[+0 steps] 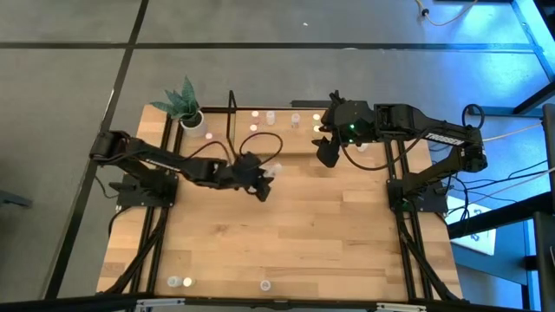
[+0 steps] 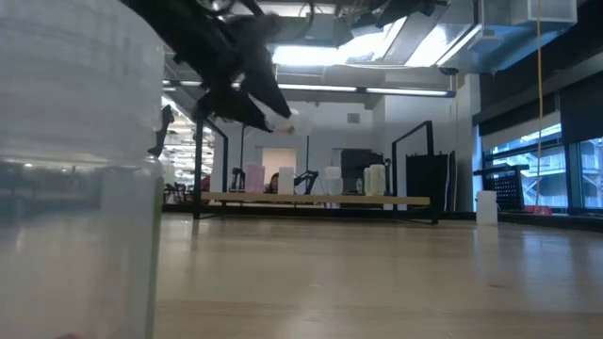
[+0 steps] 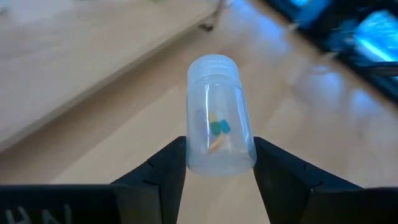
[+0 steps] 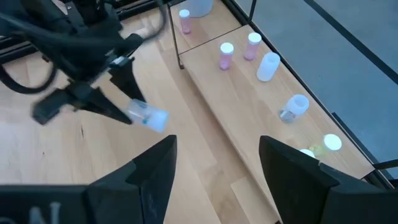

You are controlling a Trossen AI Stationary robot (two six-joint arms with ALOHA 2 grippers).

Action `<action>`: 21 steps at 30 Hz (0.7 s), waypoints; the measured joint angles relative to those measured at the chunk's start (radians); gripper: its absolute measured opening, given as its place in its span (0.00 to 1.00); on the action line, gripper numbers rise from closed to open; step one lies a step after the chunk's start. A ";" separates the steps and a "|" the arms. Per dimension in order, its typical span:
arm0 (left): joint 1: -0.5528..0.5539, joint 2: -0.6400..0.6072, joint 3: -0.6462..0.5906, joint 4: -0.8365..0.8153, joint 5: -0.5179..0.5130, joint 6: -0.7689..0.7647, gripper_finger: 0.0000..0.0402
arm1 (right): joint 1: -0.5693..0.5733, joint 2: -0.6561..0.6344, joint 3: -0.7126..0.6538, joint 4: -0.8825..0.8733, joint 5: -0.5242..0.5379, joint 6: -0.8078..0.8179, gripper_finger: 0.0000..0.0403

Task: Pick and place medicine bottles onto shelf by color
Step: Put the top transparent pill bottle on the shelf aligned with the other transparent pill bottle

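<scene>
My left claw [image 3: 214, 171] grips a clear white-capped medicine bottle [image 3: 217, 112], lifted above mid-tabletop [image 1: 295, 243], just short of the shelf [image 1: 286, 130] at twelve o'clock; several bottles [image 4: 225, 55] already stand there, pink ones grouped together; three more [image 1: 180, 282] wait near the six o'clock edge; my right claw [image 4: 217, 168] hangs released over the shelf's right end; I judge the sorting past halfway.

Bright ceiling lights [image 2: 311, 56] glare; near bottle [image 2: 80, 169] blurred.

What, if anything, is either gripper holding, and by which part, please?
The left gripper holds a clear medicine bottle by its base end; the right gripper holds nothing.
</scene>
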 joint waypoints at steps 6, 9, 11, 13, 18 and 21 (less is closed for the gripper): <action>-0.015 -0.072 -0.081 0.116 0.015 0.086 0.42 | 0.000 0.000 0.000 0.002 0.000 0.000 0.57; -0.017 -0.082 -0.085 0.120 0.030 0.118 0.42 | 0.000 0.000 0.000 0.006 0.000 0.000 0.57; -0.017 -0.085 -0.085 0.149 0.058 0.134 0.42 | 0.000 0.000 0.000 0.006 0.000 0.000 0.57; -0.016 -0.085 -0.085 0.178 0.078 0.147 0.42 | 0.000 0.000 0.000 0.007 -0.001 0.000 0.57; -0.016 -0.085 -0.085 0.232 0.122 0.159 0.42 | 0.000 0.000 0.000 0.007 0.000 0.000 0.57; -0.016 -0.085 -0.084 0.252 0.122 0.170 0.42 | 0.000 0.000 0.000 0.007 0.000 0.000 0.57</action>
